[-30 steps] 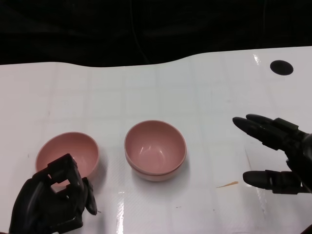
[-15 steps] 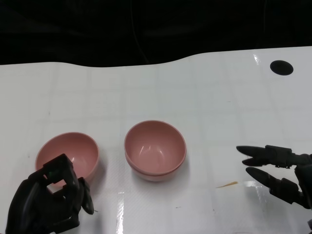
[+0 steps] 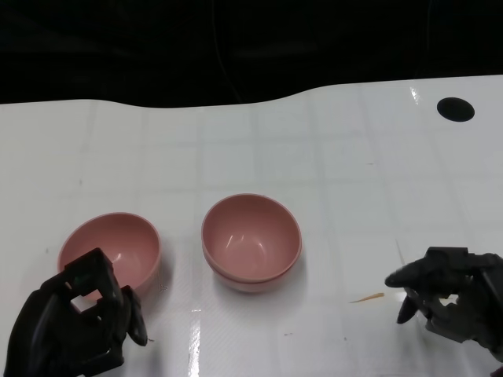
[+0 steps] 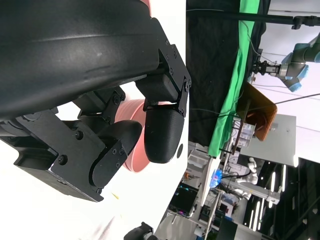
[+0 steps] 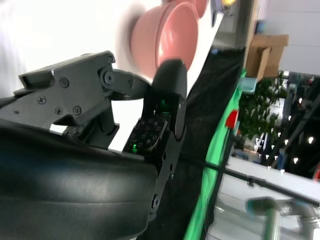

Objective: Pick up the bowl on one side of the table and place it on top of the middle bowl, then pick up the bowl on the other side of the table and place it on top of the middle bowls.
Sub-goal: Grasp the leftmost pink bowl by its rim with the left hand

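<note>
Left bowl [image 3: 110, 249] is on the table just past my left fingers [image 3: 94, 276], not held. Left hand [image 3: 75, 322] sits right at its near rim, fingers curled in on nothing. From the head view I can't tell if the fingertips touch the rim or only overlap it. The left wrist view shows pink bowl wall just beyond the curled fingers [image 4: 162, 132] with nothing between them.

Right hand [image 3: 448, 302]: fingers [image 3: 416, 275] folded in as well, also on nothing. The right wrist view confirms it: fingers [image 5: 167, 100] bent over the palm with no object inside, pink bowls well off past them.

Outward from the left fingers, across the left bowl and to the side: middle stack [image 3: 251, 242]. There's a second rim line under the top rim, so I read it as two bowls nested. There's no bowl on the right hand's side of the table [image 3: 354, 157], only a small orange-brown streak [image 3: 367, 298] between the right fingers and the stack, and a dark round hole [image 3: 454, 109] far out near the table's back edge.

Progress as I judge it: first half is done, one side bowl already sits on the middle one. What's left is to grip the left bowl, lift it, carry it over the stack and seat it. The left hand is in position, but its fingers would have to spread before they can take the rim.
</note>
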Motion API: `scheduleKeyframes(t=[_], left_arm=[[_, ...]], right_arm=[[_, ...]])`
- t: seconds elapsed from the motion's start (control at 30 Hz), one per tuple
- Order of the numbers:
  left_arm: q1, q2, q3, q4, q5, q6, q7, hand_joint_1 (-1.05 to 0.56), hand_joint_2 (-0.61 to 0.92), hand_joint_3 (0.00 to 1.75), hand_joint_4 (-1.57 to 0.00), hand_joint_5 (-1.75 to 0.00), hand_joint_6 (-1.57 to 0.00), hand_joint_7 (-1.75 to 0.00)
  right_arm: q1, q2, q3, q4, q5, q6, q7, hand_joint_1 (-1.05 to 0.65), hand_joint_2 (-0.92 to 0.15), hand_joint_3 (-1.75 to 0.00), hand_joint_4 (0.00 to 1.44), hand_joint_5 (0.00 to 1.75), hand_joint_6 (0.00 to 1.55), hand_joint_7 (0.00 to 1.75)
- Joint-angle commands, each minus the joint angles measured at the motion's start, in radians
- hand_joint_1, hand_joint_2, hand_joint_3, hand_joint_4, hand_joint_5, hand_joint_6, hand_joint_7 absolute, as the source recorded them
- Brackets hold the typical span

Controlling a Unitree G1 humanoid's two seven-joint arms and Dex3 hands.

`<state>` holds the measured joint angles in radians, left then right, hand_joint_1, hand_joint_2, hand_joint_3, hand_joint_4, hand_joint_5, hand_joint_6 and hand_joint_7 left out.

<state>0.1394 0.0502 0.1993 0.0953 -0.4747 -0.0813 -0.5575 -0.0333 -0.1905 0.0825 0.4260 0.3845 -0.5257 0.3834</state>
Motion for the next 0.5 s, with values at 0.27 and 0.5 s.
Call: scheduleKeyframes(t=[0.27,0.5], left_arm=[[0.074,0.013,0.026,-0.121,0.05,-0.082,0.068,-0.01,0.56,1.26,-0.85,-1.75,-0.72,-1.67],[0.07,0.017,0.033,-0.137,0.044,-0.136,0.058,0.01,0.58,1.25,-0.78,-1.74,-0.73,-1.53]], right_arm=[[0.004,0.023,-0.121,-0.13,0.251,0.478,0.216,-0.07,-0.57,-1.0,0.92,1.75,0.8,1.52],[0.007,0.041,-0.157,-0.164,0.24,0.561,0.239,-0.08,-0.59,-1.01,0.9,1.75,0.77,1.55]])
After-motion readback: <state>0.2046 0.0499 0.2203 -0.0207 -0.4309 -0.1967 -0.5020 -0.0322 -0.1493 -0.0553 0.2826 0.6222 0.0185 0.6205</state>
